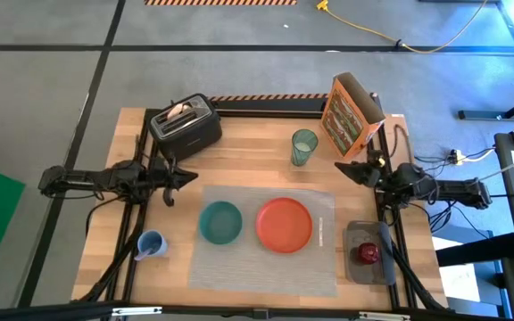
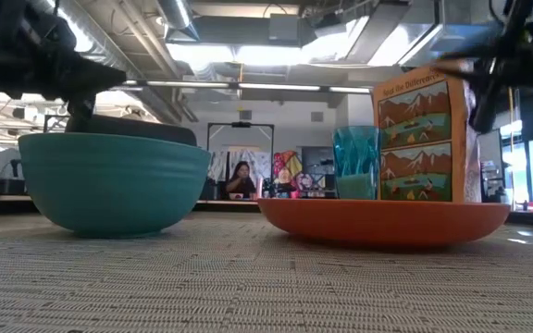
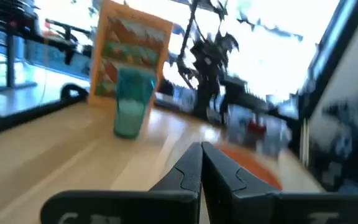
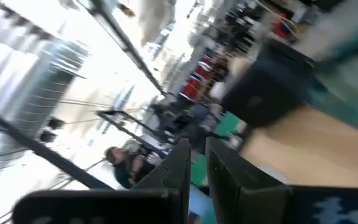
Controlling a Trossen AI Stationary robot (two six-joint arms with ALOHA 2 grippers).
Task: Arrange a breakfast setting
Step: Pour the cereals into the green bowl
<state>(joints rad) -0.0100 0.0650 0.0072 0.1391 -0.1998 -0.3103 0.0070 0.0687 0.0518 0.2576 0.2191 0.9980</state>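
Note:
A grey placemat (image 1: 266, 267) lies mid-table. On it stand a teal bowl (image 1: 220, 222) and an orange-red plate (image 1: 285, 223), with a slim pale label (image 1: 321, 232) at the plate's right. A translucent green glass (image 1: 303, 147) stands on the wood behind the mat. A red apple (image 1: 368, 254) rests on a small grey tray at the right. A toast slice (image 1: 179, 111) sticks out of the black toaster. My left gripper (image 1: 193, 176) is shut and empty, above the table left of the mat's far corner. My right gripper (image 1: 339, 166) is slightly open and empty, beside the glass.
A black toaster (image 1: 190, 129) stands at the far left and a tall orange cereal box (image 1: 351, 114) at the far right. A blue cup (image 1: 151, 243) stands left of the mat. A person (image 2: 241, 180) sits far behind the table.

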